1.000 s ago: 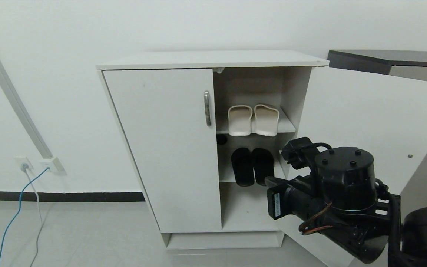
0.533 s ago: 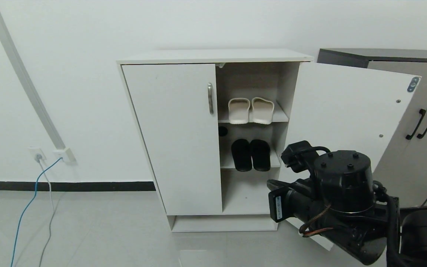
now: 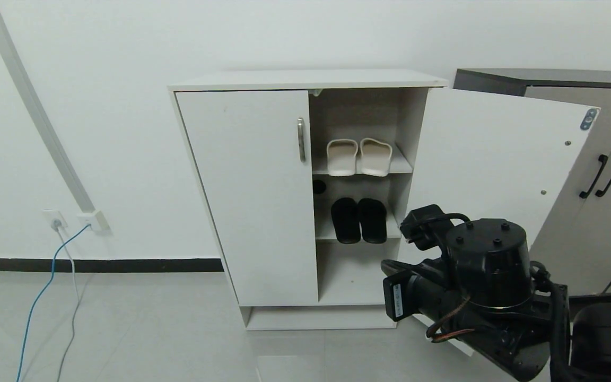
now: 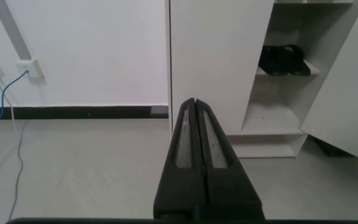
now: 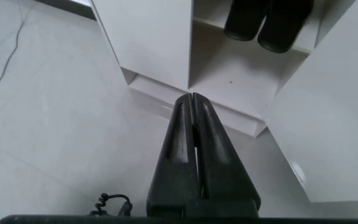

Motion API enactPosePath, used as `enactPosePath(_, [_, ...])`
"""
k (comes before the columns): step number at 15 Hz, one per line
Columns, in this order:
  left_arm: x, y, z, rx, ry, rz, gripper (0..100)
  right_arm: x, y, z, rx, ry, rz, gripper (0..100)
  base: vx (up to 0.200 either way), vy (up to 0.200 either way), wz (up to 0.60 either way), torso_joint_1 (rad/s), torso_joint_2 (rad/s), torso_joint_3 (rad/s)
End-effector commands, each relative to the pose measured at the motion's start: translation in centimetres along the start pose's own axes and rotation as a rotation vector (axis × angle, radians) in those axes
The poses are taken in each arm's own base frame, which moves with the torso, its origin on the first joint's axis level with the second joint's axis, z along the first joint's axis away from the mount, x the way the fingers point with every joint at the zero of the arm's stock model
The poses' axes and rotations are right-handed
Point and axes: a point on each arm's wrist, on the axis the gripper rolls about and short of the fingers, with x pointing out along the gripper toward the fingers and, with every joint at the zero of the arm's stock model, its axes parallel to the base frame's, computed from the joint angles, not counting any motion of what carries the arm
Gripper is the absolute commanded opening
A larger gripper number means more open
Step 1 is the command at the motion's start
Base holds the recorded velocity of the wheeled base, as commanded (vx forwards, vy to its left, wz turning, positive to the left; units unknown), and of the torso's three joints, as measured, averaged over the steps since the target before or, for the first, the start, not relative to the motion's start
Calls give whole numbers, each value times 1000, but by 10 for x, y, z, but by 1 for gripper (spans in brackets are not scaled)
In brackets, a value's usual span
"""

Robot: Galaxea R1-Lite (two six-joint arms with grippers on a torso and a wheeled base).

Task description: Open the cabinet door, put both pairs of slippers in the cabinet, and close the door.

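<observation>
The white cabinet stands against the wall with its left door closed and its right door swung wide open. A pair of white slippers rests on the upper shelf. Below it, a pair of black slippers lies on the middle shelf, and the black slippers appear in both wrist views too. My right arm hangs low in front of the open door. My right gripper is shut and empty, above the floor before the cabinet's base. My left gripper is also shut and empty, facing the closed door.
A grey cabinet with black handles stands right behind the open door. At the left, wall sockets feed a blue cable running down across the floor. The tiled floor before the cabinet is open.
The whole head view has pulled back from the cabinet, so it looks smaller and farther; this is camera motion. Slippers and doors stay put. My right arm sits slightly lower in the picture.
</observation>
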Motion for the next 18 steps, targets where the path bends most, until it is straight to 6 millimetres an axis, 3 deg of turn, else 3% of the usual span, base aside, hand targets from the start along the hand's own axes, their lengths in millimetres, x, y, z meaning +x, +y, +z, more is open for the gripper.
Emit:
enactPosePath(1, [0,0,0,0,1,1,0,2,1,-2,-2,8,-1,0,0,0,0,0,0,0])
enactPosePath(12, [0,0,0,1,1,0,0,2,0,-2,-4,9,-5,0,0,0,0,1,-6,-5])
enactPosePath(18, [0,0,0,1,1,0,0,2,0,-3,-5,10,-3,0,0,0,0,37,-358,-324])
